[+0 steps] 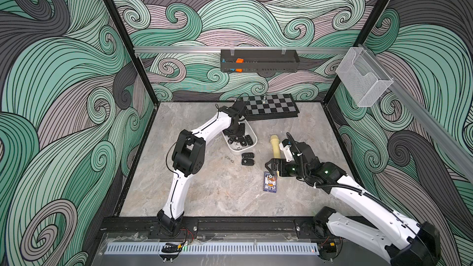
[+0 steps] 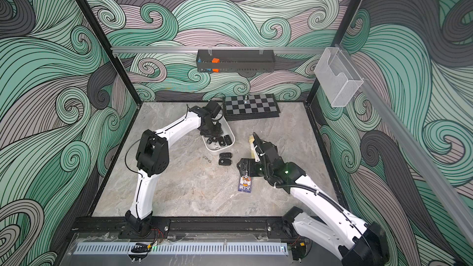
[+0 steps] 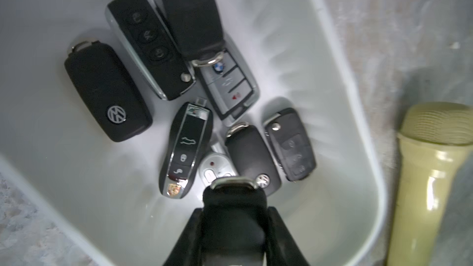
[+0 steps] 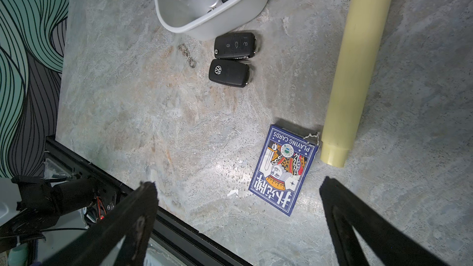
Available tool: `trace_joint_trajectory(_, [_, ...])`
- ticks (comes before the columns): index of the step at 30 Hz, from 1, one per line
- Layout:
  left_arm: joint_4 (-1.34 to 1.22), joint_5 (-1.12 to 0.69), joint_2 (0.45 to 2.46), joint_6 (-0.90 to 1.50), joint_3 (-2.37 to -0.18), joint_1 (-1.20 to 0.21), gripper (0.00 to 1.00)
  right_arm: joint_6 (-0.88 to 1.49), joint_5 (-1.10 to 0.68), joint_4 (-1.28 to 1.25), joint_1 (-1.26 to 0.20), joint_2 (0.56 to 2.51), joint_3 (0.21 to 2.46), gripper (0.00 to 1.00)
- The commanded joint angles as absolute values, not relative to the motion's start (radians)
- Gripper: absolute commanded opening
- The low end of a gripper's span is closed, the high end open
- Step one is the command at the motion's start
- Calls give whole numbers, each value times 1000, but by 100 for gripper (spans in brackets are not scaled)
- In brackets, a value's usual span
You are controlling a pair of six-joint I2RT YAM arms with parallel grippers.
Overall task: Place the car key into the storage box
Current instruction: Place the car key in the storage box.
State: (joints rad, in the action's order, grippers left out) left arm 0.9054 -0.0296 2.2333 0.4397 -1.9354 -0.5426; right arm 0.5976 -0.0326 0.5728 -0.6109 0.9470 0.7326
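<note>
Your left gripper (image 3: 235, 209) is clamped on a black car key with a silver loop (image 3: 233, 195), hanging over the white rounded plastic storage box (image 3: 358, 124), other fobs lying inside. Just beside the box, a buttoned black fob (image 4: 235, 45) and a badge-up black fob (image 4: 229, 72) lie on the grey marbled table (image 4: 153, 124). Your right gripper (image 4: 238, 182) gapes wide over the blue playing-card pack (image 4: 282, 170).

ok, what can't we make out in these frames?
held key in left gripper: badge unseen, left wrist view; fingers and frame edge cut it off.
storage box far end: both top views, left arm hides it.
chess piece: too small to name.
</note>
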Motion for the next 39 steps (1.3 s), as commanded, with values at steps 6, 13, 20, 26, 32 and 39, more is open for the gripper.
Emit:
trace_joint_trajectory(6, [942,-40,2329,406,-2008,-516,24,633,-14,589,-604,949,711,99])
trace_joint_trajectory(13, [948,-57,2370,423,-2011,-517,27,607,26,591,-603,949,718,99])
trace_joint_trajectory(20, [935,-122,2318,439,-2011,-516,48,551,60,566,-602,980,724,99])
trace_joint_trajectory(26, [908,-158,2189,486,-2007,-517,64,472,50,558,-602,1067,766,99])
trace_joint_trajectory(32, [858,-181,1996,512,-1869,-516,73,405,11,521,-602,1168,795,99])
trace_joint_trajectory(39, [864,-203,1776,512,-1628,-511,98,359,-27,445,-603,1270,796,99])
